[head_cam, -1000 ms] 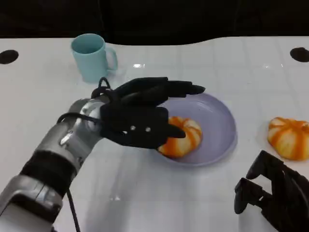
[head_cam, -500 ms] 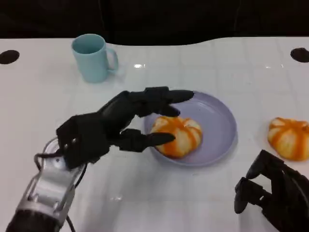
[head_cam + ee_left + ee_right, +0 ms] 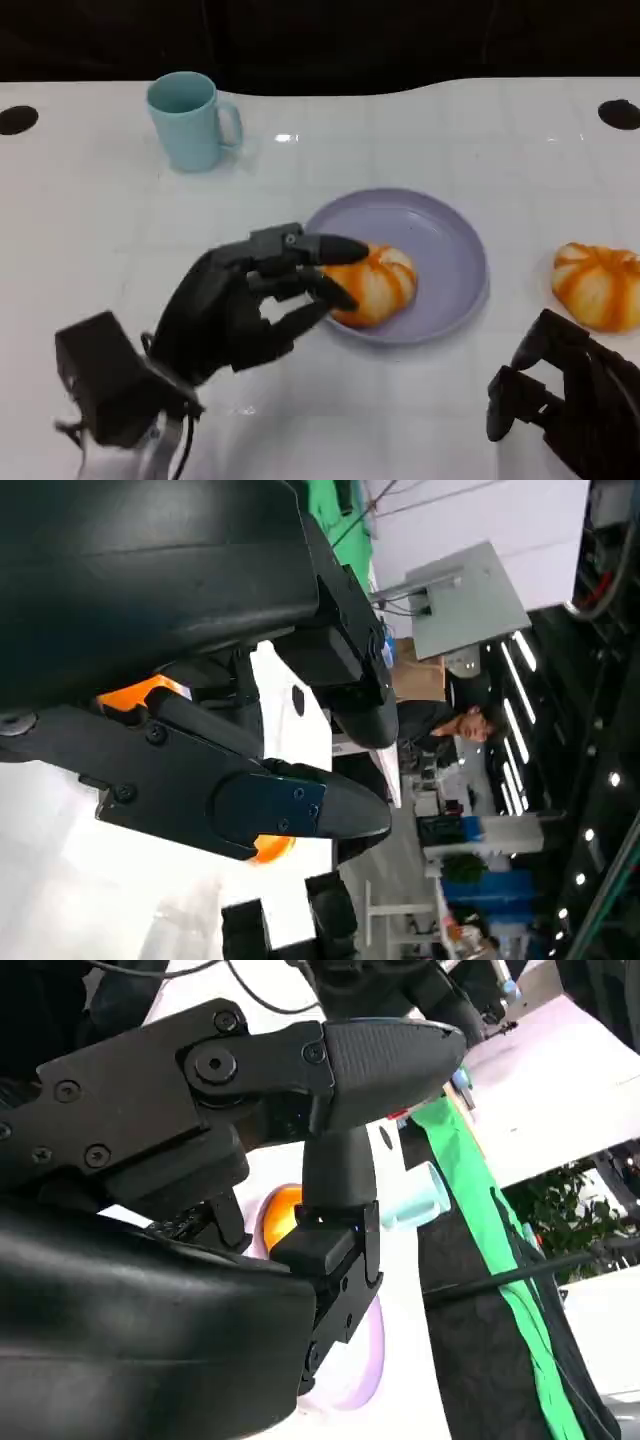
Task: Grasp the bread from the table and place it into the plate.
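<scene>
Bread (image 3: 375,282) lying in plate (image 3: 450,250), left hand (image 3: 245,305) empty beside it, fingers apart

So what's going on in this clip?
The robot's left hand hovers open at the rim of the round lilac plate, next to an orange-striped bread roll lying in the plate. A second orange-striped roll sits on the white table near the idle right hand. A light blue mug stands further back.

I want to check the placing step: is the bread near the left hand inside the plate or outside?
Inside. The bread lies on the purple plate, within its rim; the left hand is open beside it.
</scene>
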You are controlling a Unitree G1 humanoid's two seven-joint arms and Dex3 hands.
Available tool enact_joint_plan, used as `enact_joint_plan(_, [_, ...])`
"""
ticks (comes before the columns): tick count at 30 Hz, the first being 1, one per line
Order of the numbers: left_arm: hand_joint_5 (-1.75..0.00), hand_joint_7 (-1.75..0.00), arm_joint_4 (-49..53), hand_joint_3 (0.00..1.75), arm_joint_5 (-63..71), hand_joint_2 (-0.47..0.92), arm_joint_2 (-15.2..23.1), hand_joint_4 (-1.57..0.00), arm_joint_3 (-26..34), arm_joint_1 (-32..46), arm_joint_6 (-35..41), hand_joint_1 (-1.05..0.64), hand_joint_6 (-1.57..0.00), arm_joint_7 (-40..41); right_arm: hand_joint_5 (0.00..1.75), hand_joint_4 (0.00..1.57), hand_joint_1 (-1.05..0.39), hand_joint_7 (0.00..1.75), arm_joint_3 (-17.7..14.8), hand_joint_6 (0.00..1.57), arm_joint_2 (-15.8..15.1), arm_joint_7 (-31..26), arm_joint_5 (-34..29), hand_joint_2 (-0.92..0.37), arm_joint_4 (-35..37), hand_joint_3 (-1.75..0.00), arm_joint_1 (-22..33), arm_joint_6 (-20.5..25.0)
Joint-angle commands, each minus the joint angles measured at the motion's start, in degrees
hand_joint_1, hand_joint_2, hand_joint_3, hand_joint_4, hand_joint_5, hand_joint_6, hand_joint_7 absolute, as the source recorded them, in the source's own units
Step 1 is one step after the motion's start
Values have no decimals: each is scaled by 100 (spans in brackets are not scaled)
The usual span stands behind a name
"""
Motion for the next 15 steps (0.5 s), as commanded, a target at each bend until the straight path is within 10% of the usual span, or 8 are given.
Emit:
enact_joint_plan(1, [-156, -115, -523, 31, -624, 92, -70, -54, 145, 501, 672, -66, -58, -24, 175, 74, -58, 160, -65, 59, -68, 11, 51, -92, -52, -35, 33, 1])
enact_joint_plan(15, [-175, -172, -1172, 36, -910, 92, -241, -71, 274, 1558, 1440, -60, -50, 144, 175, 74, -58, 160, -37, 59, -70, -19, 8, -92, -117, -36, 70, -34])
